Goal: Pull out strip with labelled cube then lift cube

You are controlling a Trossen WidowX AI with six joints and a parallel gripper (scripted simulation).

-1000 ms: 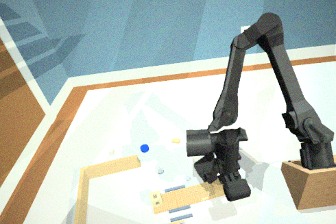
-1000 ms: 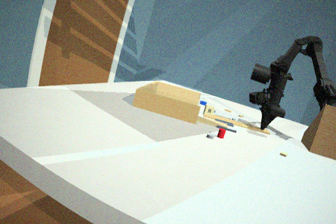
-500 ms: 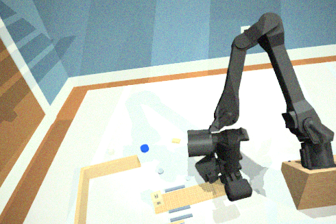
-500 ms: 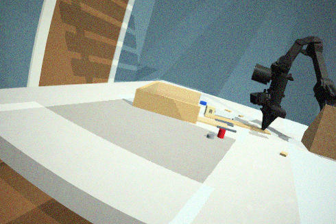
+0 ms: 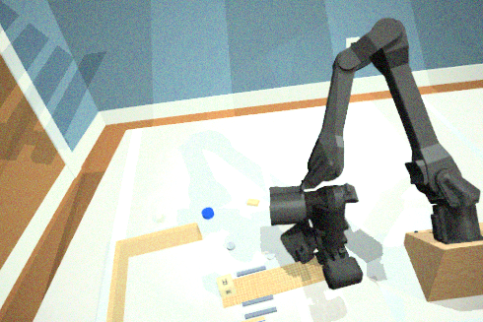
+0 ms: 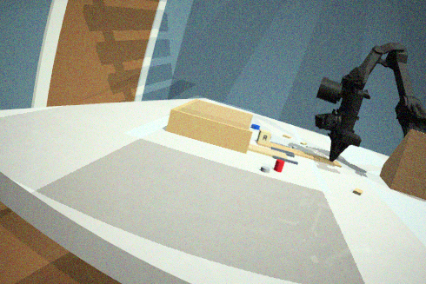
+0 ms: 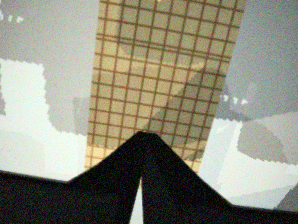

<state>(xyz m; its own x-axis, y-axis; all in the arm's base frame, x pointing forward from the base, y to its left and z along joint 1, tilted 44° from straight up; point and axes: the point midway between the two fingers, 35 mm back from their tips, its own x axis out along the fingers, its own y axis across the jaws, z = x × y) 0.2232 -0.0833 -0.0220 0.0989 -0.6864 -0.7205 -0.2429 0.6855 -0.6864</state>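
Note:
A checkered tan strip [image 5: 276, 282] [image 6: 280, 147] [image 7: 160, 90] lies flat, running from near the box toward the arm's base. The pale cube with dark letters [image 5: 225, 285] [image 6: 264, 137] stands on its far end, outside the box's opening. My gripper [image 5: 336, 284] [image 6: 333, 160] [image 7: 145, 141] is shut, nothing held, pointing down at the strip's near end. Its tips are at or just above the strip's surface; contact is hard to tell. Another tan strip [image 5: 256, 320] [image 6: 267, 151] lies beside it, mostly cut off in the top view.
The wooden box wall [image 5: 158, 240] [image 6: 209, 131] stands beyond the cube. Grey bars [image 5: 251, 271] [image 5: 257, 300] flank the strip. A blue disc [image 5: 207, 213] [image 6: 255, 127], a red cylinder [image 6: 279, 165], a grey disc [image 5: 231, 245] and a small tan block [image 5: 252, 202] lie around.

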